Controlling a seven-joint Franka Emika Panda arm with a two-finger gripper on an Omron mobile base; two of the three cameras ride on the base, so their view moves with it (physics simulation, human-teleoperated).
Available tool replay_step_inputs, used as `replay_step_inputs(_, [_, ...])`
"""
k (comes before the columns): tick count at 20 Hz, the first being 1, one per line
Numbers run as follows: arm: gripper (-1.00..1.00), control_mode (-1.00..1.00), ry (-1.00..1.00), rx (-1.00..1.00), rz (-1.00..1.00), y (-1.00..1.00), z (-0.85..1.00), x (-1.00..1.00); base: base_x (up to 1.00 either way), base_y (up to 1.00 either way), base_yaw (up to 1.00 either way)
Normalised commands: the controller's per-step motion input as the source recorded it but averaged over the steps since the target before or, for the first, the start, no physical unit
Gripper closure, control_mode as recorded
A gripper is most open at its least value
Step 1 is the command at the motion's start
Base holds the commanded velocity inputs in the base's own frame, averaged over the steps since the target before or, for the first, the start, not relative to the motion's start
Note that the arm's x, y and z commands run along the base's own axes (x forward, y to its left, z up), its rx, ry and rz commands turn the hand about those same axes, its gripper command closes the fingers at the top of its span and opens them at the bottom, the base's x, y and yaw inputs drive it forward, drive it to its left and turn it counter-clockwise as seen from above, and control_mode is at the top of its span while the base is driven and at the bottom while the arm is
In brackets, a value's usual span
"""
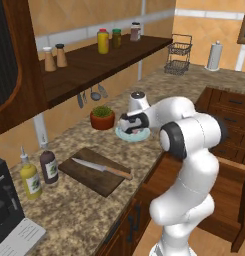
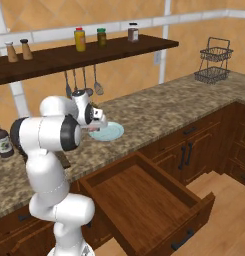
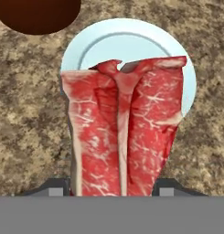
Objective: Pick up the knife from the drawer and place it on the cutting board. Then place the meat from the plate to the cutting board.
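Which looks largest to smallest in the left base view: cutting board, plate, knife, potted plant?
1. cutting board
2. knife
3. potted plant and plate: unsure, since the arm hides much of the plate.

A potted plant (image 1: 102, 117) sits on the granite counter (image 1: 69, 210) beside two bottles (image 1: 39, 172), jars (image 1: 103, 41) on the shelf (image 1: 89, 65).

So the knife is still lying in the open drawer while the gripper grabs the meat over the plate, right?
Not quite. The left base view shows the knife lying on the cutting board; the drawer is empty. The gripper does grip the meat over the plate.
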Motion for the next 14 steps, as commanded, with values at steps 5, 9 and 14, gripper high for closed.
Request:
replay_step_inputs(5, [1.00, -1.00, -0.02, 0.00, 0.27, 0.56, 0.08, -1.00, 0.00, 0.00, 0.00])
replay_step_inputs(9, [1.00, -1.00, 0.01, 0.00, 0.29, 0.68, 0.50, -1.00, 0.00, 0.00, 0.00])
replay_step_inputs(14, [1.00, -1.00, 0.10, 0.00, 0.30, 0.75, 0.49, -1.00, 0.00, 0.00, 0.00])
